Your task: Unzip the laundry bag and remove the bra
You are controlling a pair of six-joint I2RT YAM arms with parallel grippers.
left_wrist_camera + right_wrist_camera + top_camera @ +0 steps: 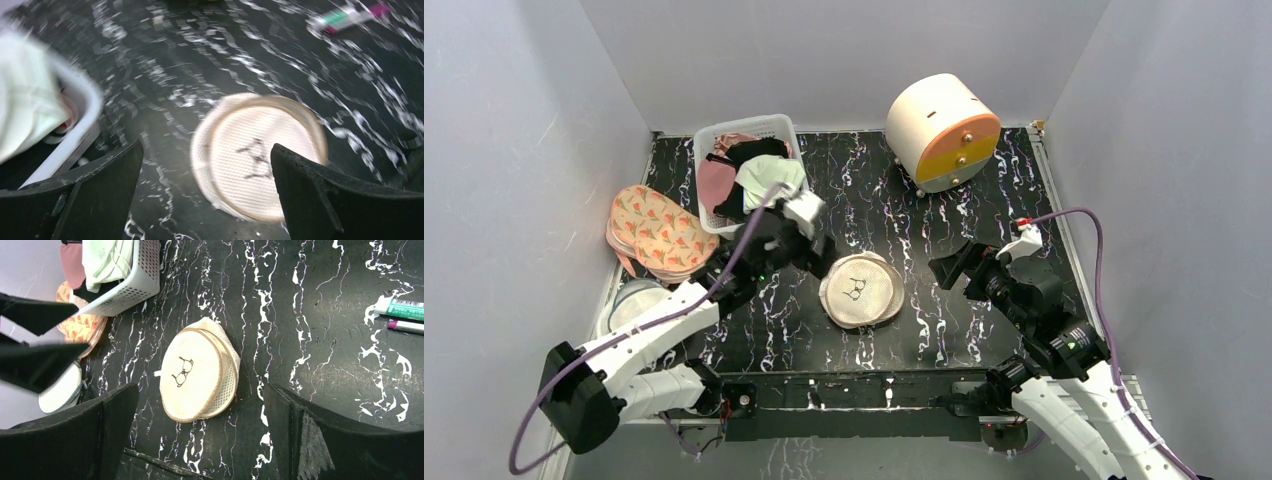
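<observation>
One white basket at the far left of the table is heaped with clothes in pink, black and pale green. The round mesh bag lies flat mid-table with a bra drawing on its top face; its contents cannot be seen. The left gripper hangs between basket and bag, fingers spread wide and empty. The right gripper, equally wide and empty, sits right of the bag, apart from it. A cream-and-orange drum stands far right. Floral pads and a white disc lie left of the basket. A tube and pen lie apart from the bag.
</observation>
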